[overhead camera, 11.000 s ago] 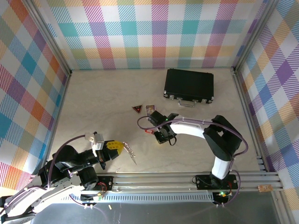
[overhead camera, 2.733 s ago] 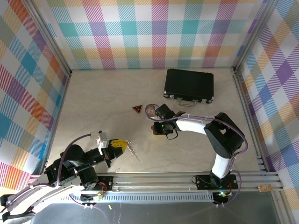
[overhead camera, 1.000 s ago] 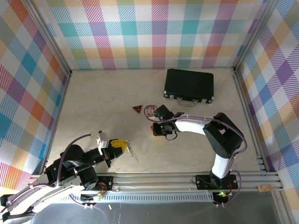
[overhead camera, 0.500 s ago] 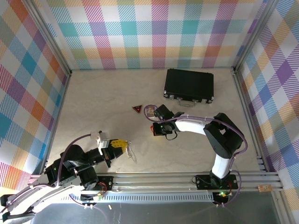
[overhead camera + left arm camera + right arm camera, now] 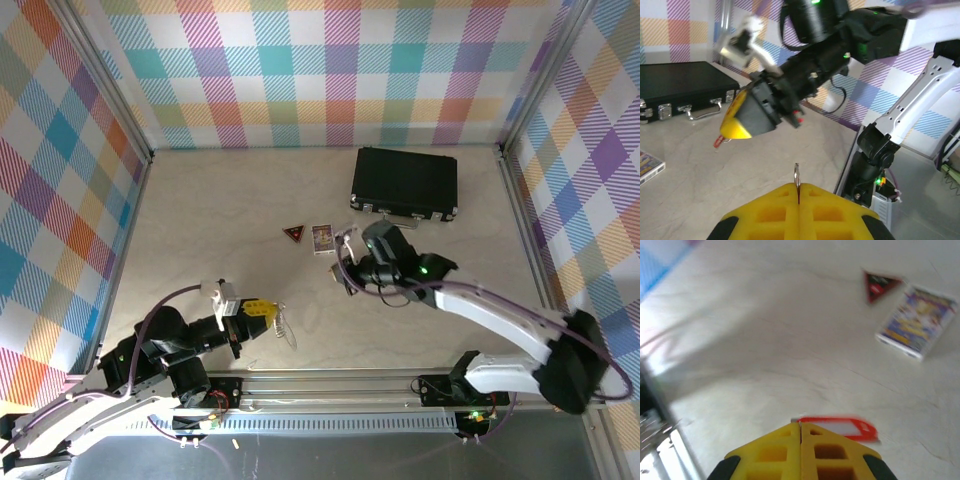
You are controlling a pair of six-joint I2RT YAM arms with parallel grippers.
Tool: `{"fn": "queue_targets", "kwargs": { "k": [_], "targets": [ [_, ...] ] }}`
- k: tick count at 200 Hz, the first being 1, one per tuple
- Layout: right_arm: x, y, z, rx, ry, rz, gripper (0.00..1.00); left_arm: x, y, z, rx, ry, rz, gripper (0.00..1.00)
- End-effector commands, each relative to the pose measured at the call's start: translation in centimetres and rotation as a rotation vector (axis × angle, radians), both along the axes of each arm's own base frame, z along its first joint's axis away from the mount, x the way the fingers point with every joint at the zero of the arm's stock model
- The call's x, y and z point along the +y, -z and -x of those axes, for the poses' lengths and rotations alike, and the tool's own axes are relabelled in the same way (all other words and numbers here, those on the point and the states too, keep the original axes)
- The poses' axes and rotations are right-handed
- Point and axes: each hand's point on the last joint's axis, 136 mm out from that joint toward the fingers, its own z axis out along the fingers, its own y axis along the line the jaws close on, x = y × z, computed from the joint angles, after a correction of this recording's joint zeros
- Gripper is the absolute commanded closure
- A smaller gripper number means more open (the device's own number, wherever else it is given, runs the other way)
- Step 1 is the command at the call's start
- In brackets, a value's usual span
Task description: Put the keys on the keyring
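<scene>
Your right gripper (image 5: pixel 801 434) has its yellow fingers pressed together on the key (image 5: pixel 840 428), pinching it by one end of its red tag. It hangs well above the table (image 5: pixel 220 220), near the small card box (image 5: pixel 916 323) and the triangular badge (image 5: pixel 880 283). Your left gripper (image 5: pixel 268 313) is likewise clamped tight, on the keyring (image 5: pixel 284 327), which pokes out past its tips near the front edge of the table, well apart from the key. In the left wrist view the ring shows as a thin metal edge standing up between the yellow fingers.

The key looks tiny, thin and light, and its plastic tag looks smooth, so it can probably swivel or slip in the pads. A hold closer to the metal end would likely steady it. The ring is stiff, slick metal. Grip it on the side away from its opening so that side is left free. You cannot tell from these views which way that opening faces.
</scene>
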Motion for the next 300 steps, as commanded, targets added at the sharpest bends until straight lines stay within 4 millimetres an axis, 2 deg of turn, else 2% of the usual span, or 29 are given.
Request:
{"fn": "queue_targets", "kwargs": {
  "k": [1,25,65,87,114,157,196,300],
  "targets": [
    [0.8,-4.1,3.6,-0.170,-0.218,-0.125,1.00,-0.4,-4.2,1.3,-0.081,0.079,0.109,1.00],
    [0.4,-7.2,5.6,-0.197,-0.286,-0.214,1.00,-1.0,-5.4,2.1,-0.115,0.135,0.122,1.00],
    [0.0,-12.1,11.1,-0.203,-0.491,-0.439,1.00,-2.4,-7.2,3.7,-0.173,0.266,0.127,1.00],
    [-1.1,-13.7,12.7,-0.264,-0.501,-0.480,1.00,-3.1,-7.8,4.5,-0.204,0.329,0.138,1.00],
    [-1.9,-13.5,13.3,-0.268,-0.491,-0.454,1.00,-4.0,-7.9,4.4,-0.222,0.354,0.125,1.00],
    [-1.9,-12.7,14.0,-0.278,-0.495,-0.407,1.00,-5.5,-7.9,4.4,-0.237,0.402,0.127,1.00],
    [-1.9,-12.4,13.8,-0.303,-0.468,-0.380,1.00,-6.7,-7.1,3.8,-0.241,0.409,0.098,1.00],
    [-2.0,-13.0,13.8,-0.368,-0.446,-0.381,1.00,-7.8,-6.5,2.2,-0.305,0.356,0.052,1.00]
  ]
}}
